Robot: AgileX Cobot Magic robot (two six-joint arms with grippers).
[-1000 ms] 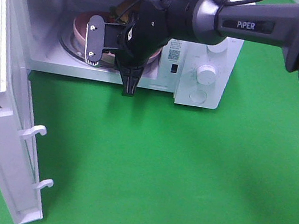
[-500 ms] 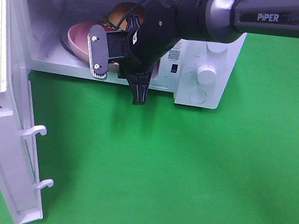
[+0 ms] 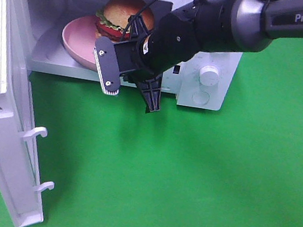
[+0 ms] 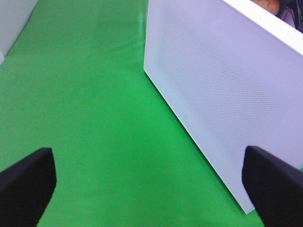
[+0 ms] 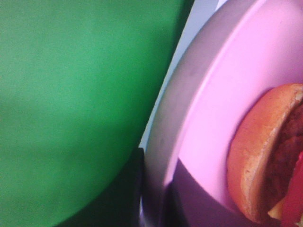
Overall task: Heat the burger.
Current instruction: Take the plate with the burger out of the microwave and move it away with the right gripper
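The burger (image 3: 125,13) sat on a pink plate (image 3: 77,41) inside the open microwave (image 3: 201,96). The right gripper (image 3: 132,87) hung just outside the oven's mouth, apart from the burger, its jaws closed on the plate's rim. The left gripper (image 4: 151,182) stood wide apart and empty beside the door (image 4: 222,94).

Access, as I see it: microwave (image 3: 206,70) mouth partly blocked by my right gripper (image 3: 133,81); open door (image 3: 3,122) walls off the left; green mat (image 3: 198,180) in front lies open.
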